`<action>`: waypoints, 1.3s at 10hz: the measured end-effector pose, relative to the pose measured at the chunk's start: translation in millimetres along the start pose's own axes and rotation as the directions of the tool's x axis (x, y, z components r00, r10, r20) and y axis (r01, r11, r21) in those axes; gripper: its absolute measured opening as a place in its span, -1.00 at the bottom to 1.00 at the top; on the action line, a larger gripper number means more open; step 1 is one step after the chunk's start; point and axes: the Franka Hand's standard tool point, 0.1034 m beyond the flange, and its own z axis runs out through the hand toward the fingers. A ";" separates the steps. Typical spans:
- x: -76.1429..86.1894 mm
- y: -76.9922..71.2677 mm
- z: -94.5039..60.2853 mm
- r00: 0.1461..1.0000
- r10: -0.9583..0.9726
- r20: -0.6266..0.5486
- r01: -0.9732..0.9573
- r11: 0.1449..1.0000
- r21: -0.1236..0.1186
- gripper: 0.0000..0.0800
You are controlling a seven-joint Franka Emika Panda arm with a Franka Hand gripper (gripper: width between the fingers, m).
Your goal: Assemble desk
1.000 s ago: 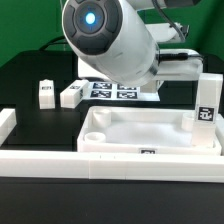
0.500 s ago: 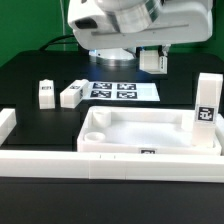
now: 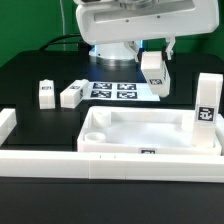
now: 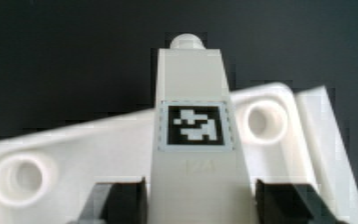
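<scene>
- Gripper is clamping the held leg between its jaws and hanging it in the air above the table, beyond the far edge of the desk top.
- In the wrist view, the held leg is running away from the fingers, with its tag facing the camera and its rounded peg at the free end.
- Below it, the desk top is showing two round sockets, the near socket just beside the leg and the far socket well apart.
- Judged step: the arm is carrying this leg toward an open corner. One standing leg is apparently seated at the exterior view's right, and two loose legs are waiting on the table.
- Next move, as I judge it: lining the peg up over an empty socket, bringing the leg square to it, then lowering and turning it home.
- Edges to mind: the tray's raised rim, the standing leg close by, and the border rail hemming the front.
- Open room is lying over the marker board and the tray's middle, so the gripper is best approaching from above.
</scene>
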 end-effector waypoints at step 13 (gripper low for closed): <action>28.5 43.7 -36.2 0.932 -0.227 -0.284 0.203 0.973 -0.112 -0.28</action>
